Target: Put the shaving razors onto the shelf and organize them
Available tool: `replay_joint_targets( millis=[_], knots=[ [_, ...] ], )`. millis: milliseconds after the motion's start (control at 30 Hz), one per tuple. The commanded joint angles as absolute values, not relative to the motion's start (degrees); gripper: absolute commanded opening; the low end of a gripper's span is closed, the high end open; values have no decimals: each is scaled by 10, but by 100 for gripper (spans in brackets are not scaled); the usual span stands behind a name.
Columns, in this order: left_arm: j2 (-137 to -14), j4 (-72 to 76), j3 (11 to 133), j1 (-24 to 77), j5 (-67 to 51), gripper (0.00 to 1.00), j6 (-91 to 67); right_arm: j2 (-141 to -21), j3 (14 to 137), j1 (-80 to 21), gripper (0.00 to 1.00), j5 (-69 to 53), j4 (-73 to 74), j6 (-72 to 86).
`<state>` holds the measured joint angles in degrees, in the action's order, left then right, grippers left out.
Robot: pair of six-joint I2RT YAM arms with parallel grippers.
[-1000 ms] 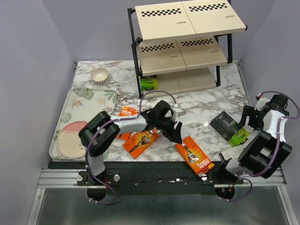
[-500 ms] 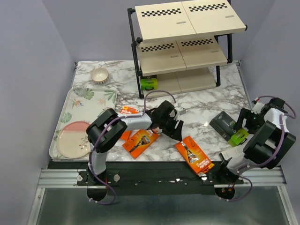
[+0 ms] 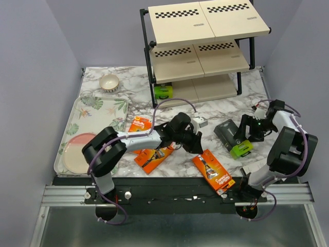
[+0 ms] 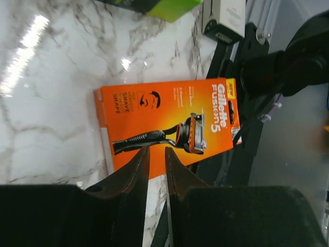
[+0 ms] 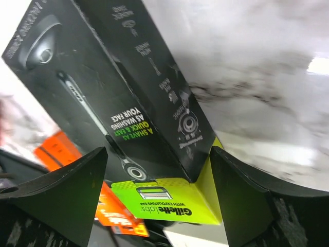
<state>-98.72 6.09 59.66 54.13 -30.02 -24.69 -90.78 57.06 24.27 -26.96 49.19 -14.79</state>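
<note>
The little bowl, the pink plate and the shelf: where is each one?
Bowl (image 3: 109, 82), top view, its inside.
Pink plate (image 3: 75, 154), top view, its middle.
Shelf (image 3: 205, 20), top view, the top board.

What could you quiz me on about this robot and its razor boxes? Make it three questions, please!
1. True or false: a black-and-green razor pack already lies on the shelf's bottom board.
2. How many orange razor packs lie on the table?
3. What sits between the right gripper's fingers? A) a spoon B) a black pack C) a banana

Key: 1 true; 2 three; 3 B.
</note>
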Motion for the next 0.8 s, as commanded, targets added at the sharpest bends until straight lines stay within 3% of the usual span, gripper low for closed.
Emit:
replay_joint_targets(
  millis=[0,300,633,767],
  knots=[
    [-1046,107,583,577,-357,25,-271,-926,565,217,89,-349,490,-74],
    [-1118,9,638,580,-295,25,-234,-934,541,176,88,-419,455,20],
    [-1102,-111,640,469,-147,21,-164,-975,530,115,82,-443,350,173],
    [-1082,-123,645,448,-145,23,-133,-996,562,115,79,-413,296,205]
  ],
)
